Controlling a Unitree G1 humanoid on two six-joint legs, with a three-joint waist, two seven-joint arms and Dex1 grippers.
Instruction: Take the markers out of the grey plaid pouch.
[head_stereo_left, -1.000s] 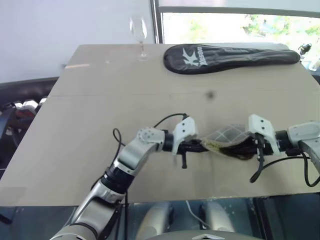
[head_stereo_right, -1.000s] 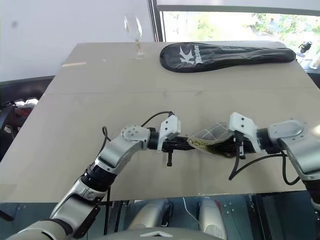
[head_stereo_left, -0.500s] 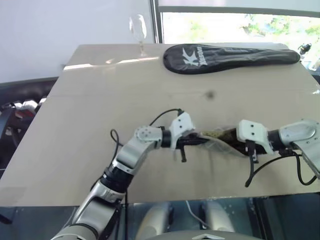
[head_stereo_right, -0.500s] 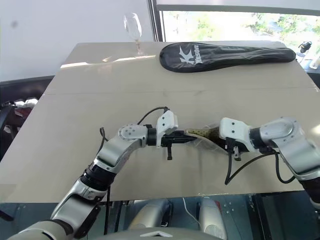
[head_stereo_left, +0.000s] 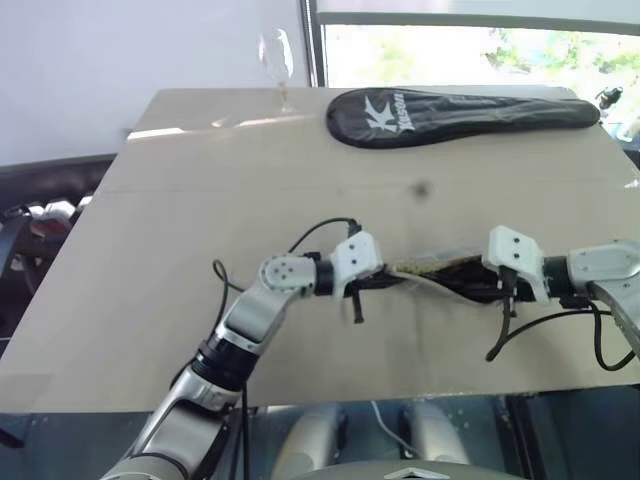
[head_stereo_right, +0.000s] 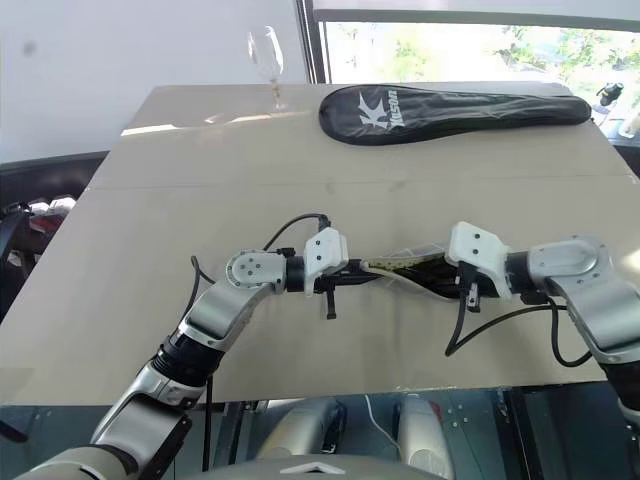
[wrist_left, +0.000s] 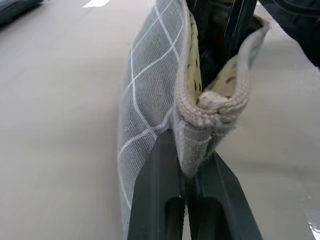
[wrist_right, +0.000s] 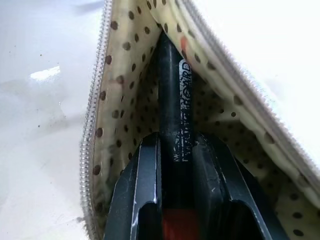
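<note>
Grey plaid fabric is hanging between your two claws, just above the near half of the bench (head_stereo_left: 200, 200). Your left claw (wrist_left: 192, 165) is pinching shut on the end seam of the grey plaid pouch (wrist_left: 150, 100), and your right claw (wrist_right: 177, 150) is reaching into the open mouth, its fingers closing narrowly around the red marker (wrist_right: 172, 115) (black end forward, red body at the finger roots). I cannot make out the green highlighter in these views.

Handling judgement: the pouch is looking soft and limp, so it is likely folding wherever you are not gripping it; the seam hold is the sound place. The marker is stiff, light and smooth-barrelled, so it may be slipping lengthwise if pulled hard against the lining; you are gripping it near the end, which suits a straight draw along the opening.

Room: the near bench edge is lying close below both claws. The black racket cover (head_stereo_left: 460, 115) and the wine glass (head_stereo_left: 277, 65) are standing well apart at the far side.
</note>
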